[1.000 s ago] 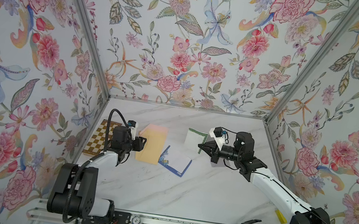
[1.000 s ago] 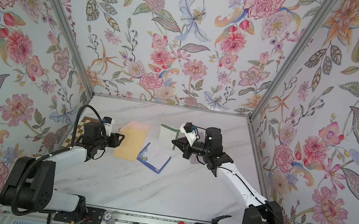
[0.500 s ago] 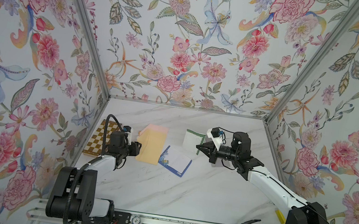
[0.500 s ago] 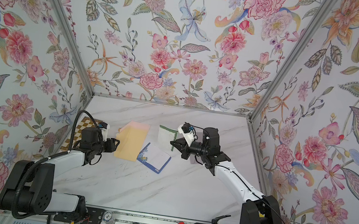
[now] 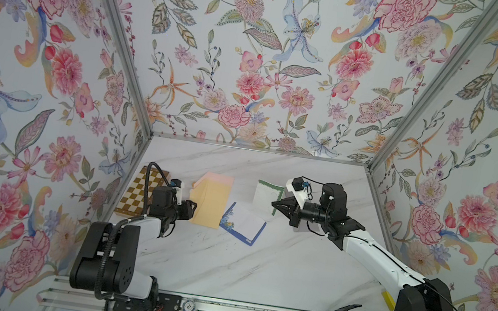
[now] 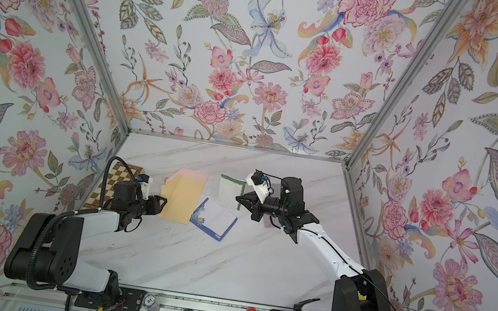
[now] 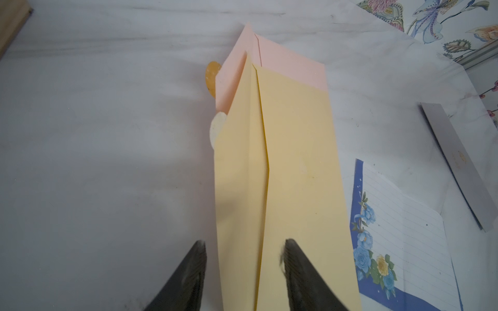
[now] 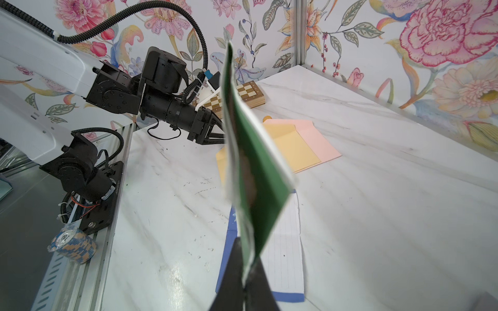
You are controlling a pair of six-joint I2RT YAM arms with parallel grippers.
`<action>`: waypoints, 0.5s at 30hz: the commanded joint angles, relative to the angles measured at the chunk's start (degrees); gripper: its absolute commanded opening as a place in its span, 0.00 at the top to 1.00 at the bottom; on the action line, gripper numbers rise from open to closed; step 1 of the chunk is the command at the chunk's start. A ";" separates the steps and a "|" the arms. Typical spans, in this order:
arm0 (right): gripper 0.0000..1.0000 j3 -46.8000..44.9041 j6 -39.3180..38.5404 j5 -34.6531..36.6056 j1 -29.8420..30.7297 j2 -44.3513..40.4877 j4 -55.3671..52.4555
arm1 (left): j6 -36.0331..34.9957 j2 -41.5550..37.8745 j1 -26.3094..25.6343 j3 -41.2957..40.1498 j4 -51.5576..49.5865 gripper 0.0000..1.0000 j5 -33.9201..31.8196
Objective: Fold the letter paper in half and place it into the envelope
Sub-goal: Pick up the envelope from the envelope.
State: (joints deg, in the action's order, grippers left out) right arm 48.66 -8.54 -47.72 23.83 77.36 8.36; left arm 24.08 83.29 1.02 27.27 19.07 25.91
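Soft even light, perhaps slight foreground blur.

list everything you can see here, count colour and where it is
yellow envelope: 1, yellow, on the marble table, lying over a pink one
pink envelope: 1, pink, under the yellow one, far end showing
blue-bordered paper: 1, white lined, flat beside the yellow envelope
green-bordered paper: 1, white and green, held off the table
chessboard: 1, brown and cream, by the wall on the left arm's side
chip stack: 1, blue and tan, front rail
left gripper: 1, black, open at the yellow envelope's near end
right gripper: 1, black, shut on the green-bordered paper
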 commanded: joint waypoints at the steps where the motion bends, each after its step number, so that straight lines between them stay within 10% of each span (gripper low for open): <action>1: 0.96 0.09 0.80 -0.78 0.33 0.87 0.79 | 0.37 1.29 0.50 -0.55 2.63 0.53 1.95; 15: 0.96 0.14 1.06 -0.87 0.33 1.72 0.83 | 0.10 2.58 0.48 -0.15 2.97 0.58 1.09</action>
State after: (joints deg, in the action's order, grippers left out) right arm 48.66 -8.14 -47.75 23.83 78.46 8.36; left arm 24.45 85.36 1.02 27.27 21.32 26.79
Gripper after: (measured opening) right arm 0.047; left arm 0.421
